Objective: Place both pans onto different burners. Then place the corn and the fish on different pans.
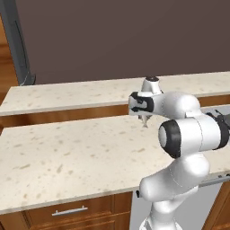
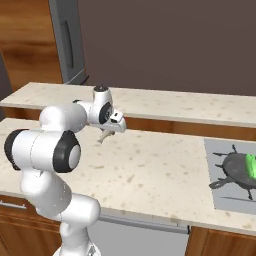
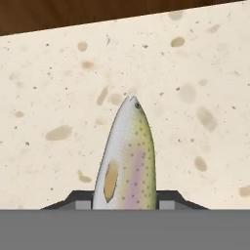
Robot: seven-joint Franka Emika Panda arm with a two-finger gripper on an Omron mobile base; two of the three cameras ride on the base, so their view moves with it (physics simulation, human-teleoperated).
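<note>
The jaws are closed on the speckled silvery fish (image 3: 128, 158), held above the beige speckled stone counter (image 1: 67, 152); at three o'clock the bright green corn (image 2: 250, 165) lies in the dark round pan (image 2: 238, 169) on the grey hob (image 2: 220, 197).

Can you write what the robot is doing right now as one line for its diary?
gripper: shut on fish | fish: lifted above counter | corn: in pan on hob | next: probably carry fish to hob

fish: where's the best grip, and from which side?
Mid-body to tail end, fingers at the belly and back, coming from above, down onto its side. The fish is long and tapered, flat-sided, so the belly and back give opposite faces. The gripper is shut on it this way now, head pointing away over the counter.
</note>
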